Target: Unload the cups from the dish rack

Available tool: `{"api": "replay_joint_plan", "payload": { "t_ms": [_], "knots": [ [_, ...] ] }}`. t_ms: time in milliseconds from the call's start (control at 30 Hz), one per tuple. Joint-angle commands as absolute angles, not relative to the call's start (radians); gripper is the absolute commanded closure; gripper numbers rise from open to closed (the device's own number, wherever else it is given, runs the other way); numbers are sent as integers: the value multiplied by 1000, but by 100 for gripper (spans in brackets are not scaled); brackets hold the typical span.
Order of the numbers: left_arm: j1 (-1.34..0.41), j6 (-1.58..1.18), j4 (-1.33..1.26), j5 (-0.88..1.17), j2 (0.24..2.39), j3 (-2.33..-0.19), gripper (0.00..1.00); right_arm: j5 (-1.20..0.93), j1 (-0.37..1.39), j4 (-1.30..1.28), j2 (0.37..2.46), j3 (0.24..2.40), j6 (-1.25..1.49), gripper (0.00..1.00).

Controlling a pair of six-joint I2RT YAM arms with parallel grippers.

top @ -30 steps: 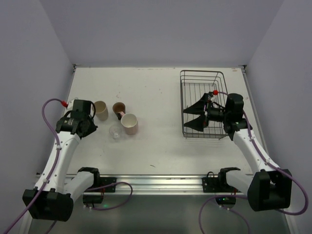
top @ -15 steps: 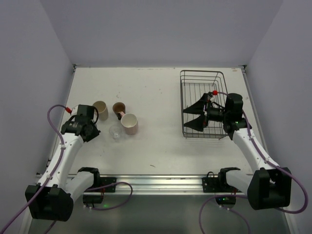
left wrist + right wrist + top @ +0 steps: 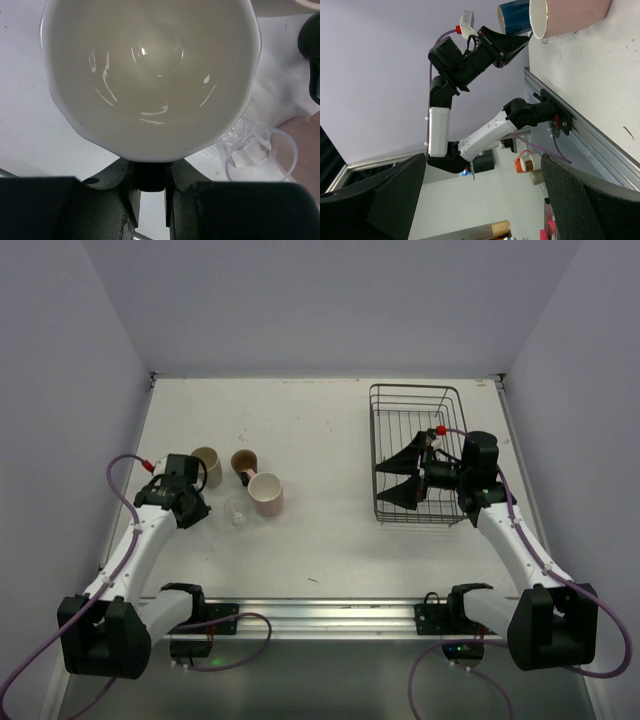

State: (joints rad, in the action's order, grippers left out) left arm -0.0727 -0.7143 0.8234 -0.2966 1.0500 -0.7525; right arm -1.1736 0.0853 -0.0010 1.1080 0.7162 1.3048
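Since a second ago the left end effector (image 3: 183, 505) has shifted right and toward the near edge; the right arm is unchanged. The left one sits directly over the blue mug (image 3: 514, 15), whose pale inside fills the left wrist view; grip state cannot be told. On the worktop (image 3: 320, 440) just beside it stand the cream-beige mug (image 3: 207, 465), clear glass (image 3: 237, 510), dark brown mug (image 3: 244, 462) and pale pink cup (image 3: 266, 493). Well to the right is the dish rack (image 3: 415, 395); the right end effector (image 3: 385, 485) hangs over its near end, fingers spread wide.
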Motion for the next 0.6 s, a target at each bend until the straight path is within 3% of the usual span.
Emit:
{"api": "replay_joint_plan", "payload": {
  "t_ms": [0, 567],
  "knots": [
    [-66, -726, 701, -327, 1055, -764, 100, -1203, 91, -6, 1111, 747, 1295, 1],
    [-66, -699, 684, -318, 1117, -733, 100, -1201, 91, -8, 1117, 752, 1289, 1]
  ]
}}
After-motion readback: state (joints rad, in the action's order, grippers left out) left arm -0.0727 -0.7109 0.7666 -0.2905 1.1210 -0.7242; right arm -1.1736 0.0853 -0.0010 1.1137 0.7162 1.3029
